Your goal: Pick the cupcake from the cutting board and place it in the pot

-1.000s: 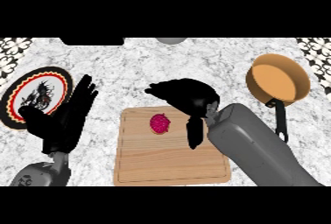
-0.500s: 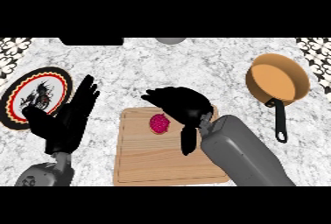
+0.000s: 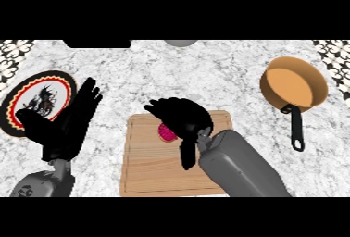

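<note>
Head view shows our right hand (image 3: 179,118) has moved left over the cupcake (image 3: 165,133), still open and moving in towards it on the cutting board (image 3: 150,171), not yet grasping.

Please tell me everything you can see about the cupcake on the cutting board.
The cupcake shows only as a small pink-red patch with a darker speckled surface; its shape and wrapper cannot be made out. It sits on the upper part of the wooden cutting board. The right hand is over it, fingers curved above it, hiding only its upper right part. Whether the fingers touch it cannot be told.
</note>
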Available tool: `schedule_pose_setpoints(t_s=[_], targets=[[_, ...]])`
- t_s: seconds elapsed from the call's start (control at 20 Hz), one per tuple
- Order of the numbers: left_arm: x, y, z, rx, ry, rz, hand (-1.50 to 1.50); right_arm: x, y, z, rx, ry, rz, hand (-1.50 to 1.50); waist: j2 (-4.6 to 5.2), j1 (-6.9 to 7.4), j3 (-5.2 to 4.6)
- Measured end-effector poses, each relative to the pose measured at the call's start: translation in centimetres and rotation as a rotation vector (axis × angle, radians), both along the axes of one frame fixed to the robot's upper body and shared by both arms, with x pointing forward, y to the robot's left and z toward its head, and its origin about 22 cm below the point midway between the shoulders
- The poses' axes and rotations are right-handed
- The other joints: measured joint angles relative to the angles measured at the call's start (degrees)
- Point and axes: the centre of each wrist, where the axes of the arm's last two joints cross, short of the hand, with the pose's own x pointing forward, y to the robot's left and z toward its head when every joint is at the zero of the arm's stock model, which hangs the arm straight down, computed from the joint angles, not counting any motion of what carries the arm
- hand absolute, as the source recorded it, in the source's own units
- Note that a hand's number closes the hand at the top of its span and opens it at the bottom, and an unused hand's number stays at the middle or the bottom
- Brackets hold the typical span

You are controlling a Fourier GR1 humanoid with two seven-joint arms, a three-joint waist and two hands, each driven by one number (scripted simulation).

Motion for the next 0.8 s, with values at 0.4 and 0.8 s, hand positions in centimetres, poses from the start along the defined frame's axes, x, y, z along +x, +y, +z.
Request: schedule_pose_setpoints(t_s=[0.4,0.8], targets=[[0.3,0.1,-0.2,0.000,-0.003,-0.005,0.00,0.4,1.9,-2.4,-0.076,-0.008,-0.027,-1.50,0.06,0.24,0.00],[0.6,-0.7,-0.3,0.000,-0.002,-0.016,0.00,1.7,3.0,-4.7,-0.182,-0.019,-0.028,-1.50,0.15,0.57,0.00]])
